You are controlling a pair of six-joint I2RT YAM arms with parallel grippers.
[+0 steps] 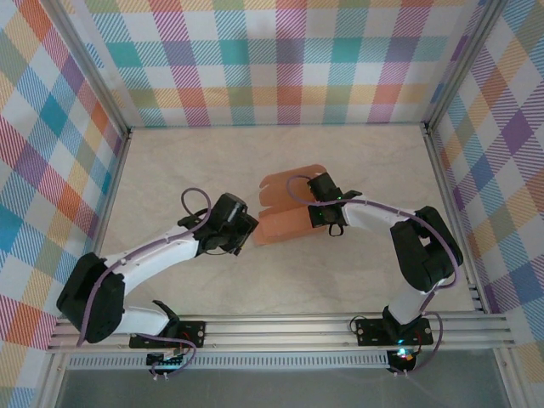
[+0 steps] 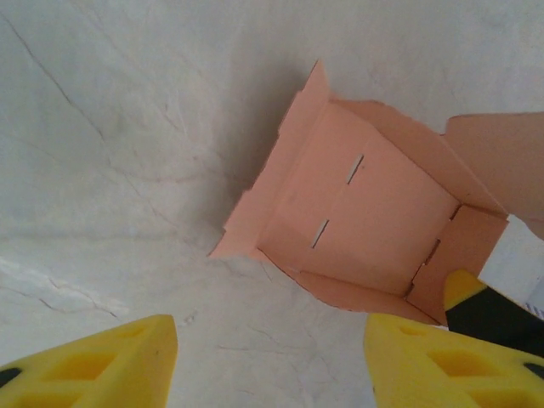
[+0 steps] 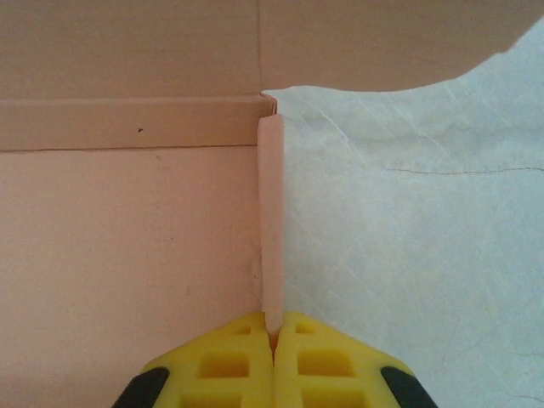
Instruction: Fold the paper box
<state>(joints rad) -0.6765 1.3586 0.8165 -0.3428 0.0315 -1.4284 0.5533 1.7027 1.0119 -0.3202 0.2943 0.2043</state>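
The paper box is salmon-orange card lying partly folded in the middle of the table, with a rounded flap at its far side. In the left wrist view the paper box shows a slotted floor with its side walls raised. My left gripper hovers just short of the box's near-left corner, its yellow fingers wide apart over bare table. My right gripper is shut on the box's thin upright side wall, pinching its edge. From above, the right gripper sits at the box's right side.
The table is pale marble. Plaid walls and aluminium posts close it in at the back and both sides. A metal rail runs along the near edge, where both arm bases are bolted.
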